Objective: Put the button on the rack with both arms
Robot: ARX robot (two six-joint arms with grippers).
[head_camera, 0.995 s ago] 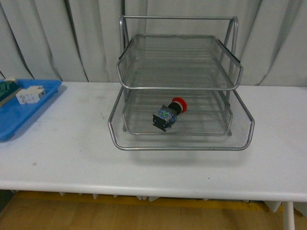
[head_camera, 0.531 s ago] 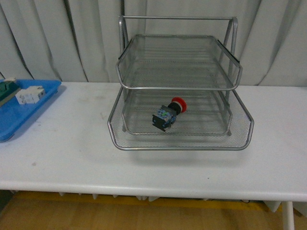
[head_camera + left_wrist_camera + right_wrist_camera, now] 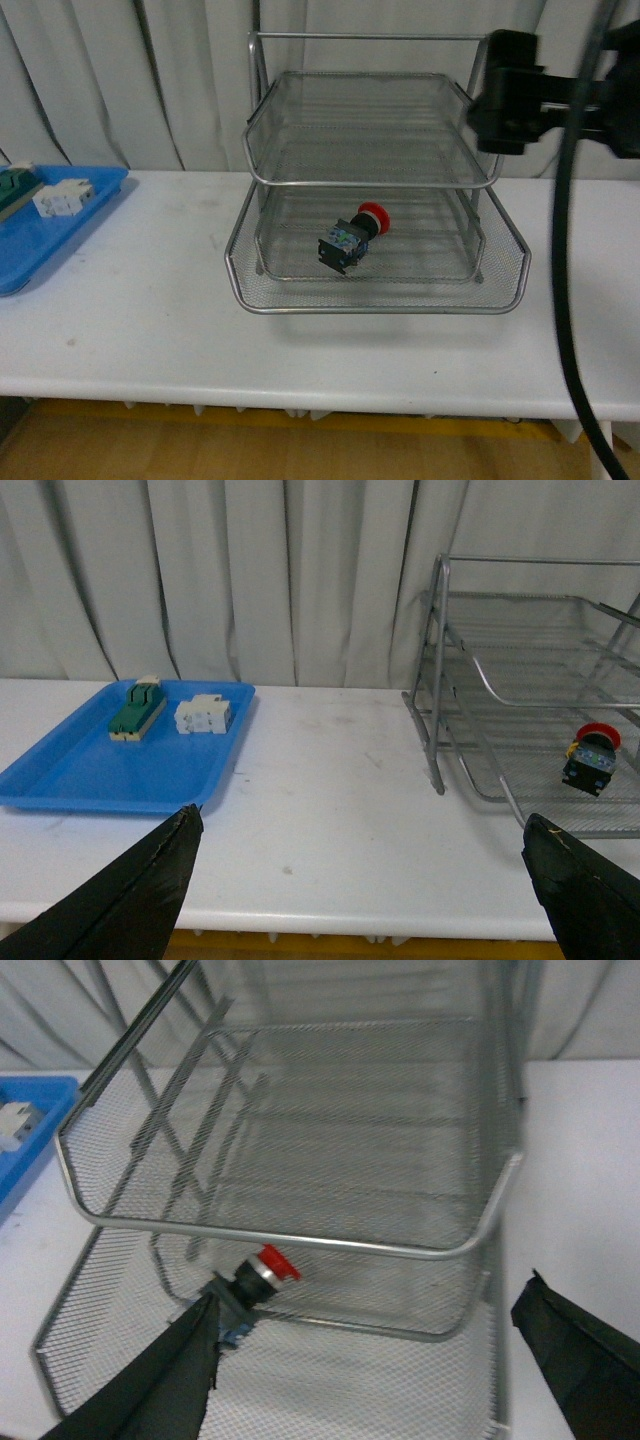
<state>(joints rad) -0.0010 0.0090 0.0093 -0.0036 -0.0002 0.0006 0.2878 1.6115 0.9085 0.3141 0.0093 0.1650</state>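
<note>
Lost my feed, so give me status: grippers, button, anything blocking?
Both grippers open, empty. Button lies on its side inside the rack, on a lower tier. Nothing blocking.

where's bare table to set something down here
The widest bare patch of table lies between the blue tray and the rack; a strip runs in front of the rack too. The rack's lowest tier holds the button.

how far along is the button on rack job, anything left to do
Not done yet: the button lies on its side in a lower tier of the rack, with nothing touching it. Nothing is in hand: the left tool and the right tool are both open and empty. The right arm is raised beside the rack's top tier. Work with the button still seems left.
</note>
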